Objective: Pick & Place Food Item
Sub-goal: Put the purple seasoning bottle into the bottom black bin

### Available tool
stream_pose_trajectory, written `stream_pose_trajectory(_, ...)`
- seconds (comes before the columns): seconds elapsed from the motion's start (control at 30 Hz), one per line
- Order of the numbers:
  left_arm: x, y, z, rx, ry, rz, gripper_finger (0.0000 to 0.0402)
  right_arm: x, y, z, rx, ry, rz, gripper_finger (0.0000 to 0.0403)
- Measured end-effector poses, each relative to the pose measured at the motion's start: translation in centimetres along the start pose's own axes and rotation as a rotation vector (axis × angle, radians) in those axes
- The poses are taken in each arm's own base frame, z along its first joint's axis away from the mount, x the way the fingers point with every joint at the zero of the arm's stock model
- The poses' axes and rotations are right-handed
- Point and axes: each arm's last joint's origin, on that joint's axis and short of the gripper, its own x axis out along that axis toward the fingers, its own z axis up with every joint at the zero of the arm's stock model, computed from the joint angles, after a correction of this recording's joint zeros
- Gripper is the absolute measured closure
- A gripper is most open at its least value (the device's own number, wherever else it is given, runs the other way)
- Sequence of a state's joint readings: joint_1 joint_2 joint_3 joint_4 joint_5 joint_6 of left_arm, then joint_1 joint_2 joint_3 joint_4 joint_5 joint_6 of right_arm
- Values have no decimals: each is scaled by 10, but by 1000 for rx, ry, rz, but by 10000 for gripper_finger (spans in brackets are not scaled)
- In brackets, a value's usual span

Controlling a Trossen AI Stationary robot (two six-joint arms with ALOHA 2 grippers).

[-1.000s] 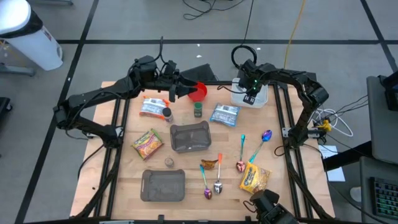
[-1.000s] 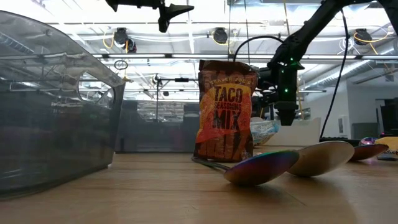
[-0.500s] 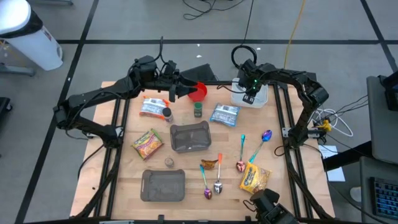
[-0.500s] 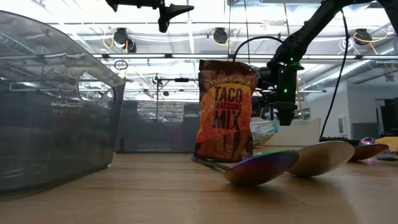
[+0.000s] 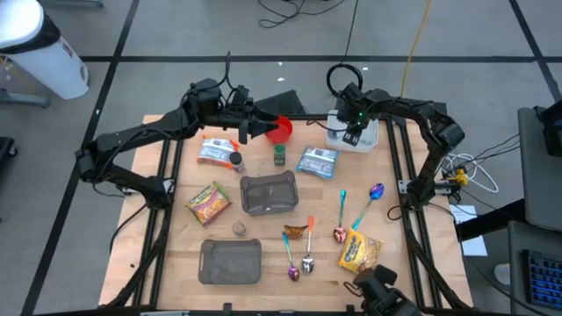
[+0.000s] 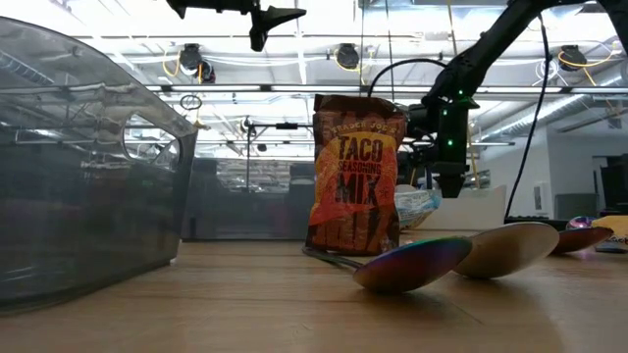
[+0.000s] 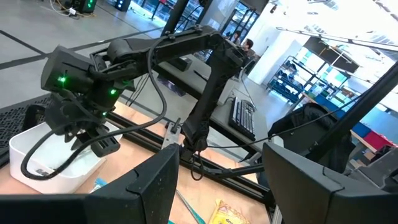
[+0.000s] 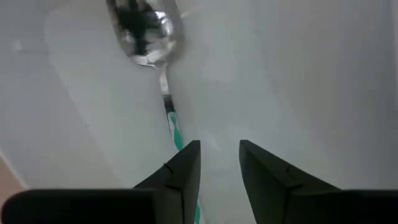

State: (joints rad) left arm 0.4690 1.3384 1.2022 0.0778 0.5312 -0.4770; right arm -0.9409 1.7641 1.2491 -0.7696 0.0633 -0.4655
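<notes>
Several food packets lie flat on the wooden table: a white one (image 5: 217, 151), a blue-white one (image 5: 317, 161), a green-yellow one (image 5: 208, 202) and a yellow one (image 5: 360, 253). A taco seasoning packet (image 6: 355, 176) stands near the front. My right gripper (image 8: 219, 163) is open, pointing down into the white bin (image 5: 374, 137) at the far right. A teal-handled spoon (image 8: 144, 28) lies on the bin's floor beneath it. My left gripper (image 7: 221, 180) is open and empty in the air beside the red bowl (image 5: 281, 131).
Two clear plastic containers (image 5: 269, 193) (image 5: 230, 261) stand mid-table and at the front left. Two small jars (image 5: 235, 161) (image 5: 279, 154) stand near the packets. Several spoons (image 5: 356, 211) (image 5: 299, 259) lie at the front right.
My right gripper has opened a little above the white bin's floor.
</notes>
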Motion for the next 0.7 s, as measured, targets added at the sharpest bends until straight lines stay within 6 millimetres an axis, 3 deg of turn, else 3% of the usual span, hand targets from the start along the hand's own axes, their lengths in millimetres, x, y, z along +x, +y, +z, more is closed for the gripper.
stream_pose_trajectory(0.2, -3, 2, 2, 2, -10, 11, 160, -34, 0, -3, 31, -115, -41, 289)
stream_pose_trajectory(0.43, -27, -10, 17, 51, -80, 13, 160, -106, 3, -15, 200, -406, -117, 289)
stream_pose_trajectory(0.7, -72, -48, 32, 163, -183, 6, 161, -186, 19, -41, 449, -849, 126, 289)
